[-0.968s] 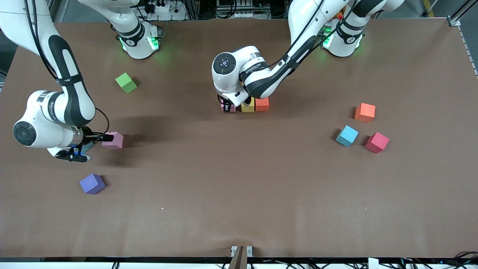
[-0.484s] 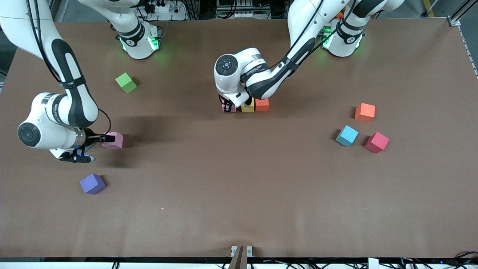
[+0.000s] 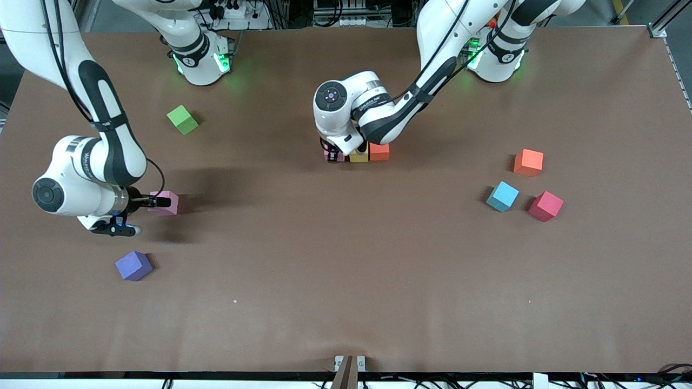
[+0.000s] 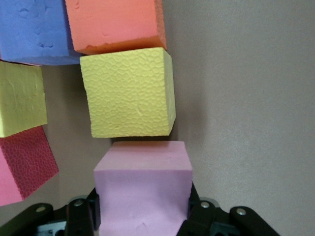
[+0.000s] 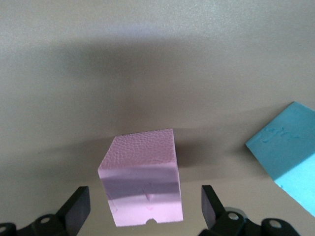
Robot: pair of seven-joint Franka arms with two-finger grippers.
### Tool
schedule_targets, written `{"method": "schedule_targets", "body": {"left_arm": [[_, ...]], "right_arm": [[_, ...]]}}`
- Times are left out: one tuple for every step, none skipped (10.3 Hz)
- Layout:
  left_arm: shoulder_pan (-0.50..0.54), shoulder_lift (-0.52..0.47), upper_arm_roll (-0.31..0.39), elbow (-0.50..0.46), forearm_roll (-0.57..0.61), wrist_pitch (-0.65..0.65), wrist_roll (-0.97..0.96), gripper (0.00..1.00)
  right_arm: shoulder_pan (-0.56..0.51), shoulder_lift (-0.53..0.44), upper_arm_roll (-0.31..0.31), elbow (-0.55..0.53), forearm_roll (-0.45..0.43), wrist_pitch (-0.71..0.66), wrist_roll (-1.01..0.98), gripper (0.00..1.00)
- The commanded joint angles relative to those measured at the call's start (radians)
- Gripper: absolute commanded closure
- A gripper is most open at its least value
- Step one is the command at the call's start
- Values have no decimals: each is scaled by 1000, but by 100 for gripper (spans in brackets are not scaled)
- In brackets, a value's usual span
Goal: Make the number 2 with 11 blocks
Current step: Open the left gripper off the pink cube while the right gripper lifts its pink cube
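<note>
At mid-table, the left gripper (image 4: 142,221) clamps a pink block (image 4: 142,191) just beside the yellow block (image 3: 359,155) and orange block (image 3: 379,151). Toward the right arm's end, the right gripper (image 5: 145,214), fingers spread, is still above another pink block (image 5: 142,184), untouched.

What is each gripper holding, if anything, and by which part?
The left gripper grips a pink block by two facing sides. The right gripper holds nothing; its fingers stand open above another pink block.
</note>
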Motion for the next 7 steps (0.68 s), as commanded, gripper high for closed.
{"method": "schedule_targets", "body": {"left_arm": [[6, -12, 0, -39, 19, 24, -2, 100], [6, -12, 0, -43, 19, 30, -1, 100], [7, -15, 0, -46, 19, 33, 1, 100], [17, -13, 0, -48, 19, 37, 2, 100], [18, -13, 0, -51, 19, 38, 2, 100], [18, -13, 0, -53, 19, 38, 4, 100], [20, -13, 0, -54, 19, 38, 7, 100]], "right_arm": [[7, 9, -2, -4, 18, 13, -12, 0], [9, 12, -2, -5, 20, 26, -12, 0], [9, 17, -2, -17, 20, 49, -13, 0], [9, 18, -2, -24, 18, 58, -13, 0], [9, 18, -2, -25, 18, 59, -13, 2], [9, 23, -2, -25, 20, 60, -13, 7], [9, 23, -2, -27, 18, 67, -13, 15]]}}
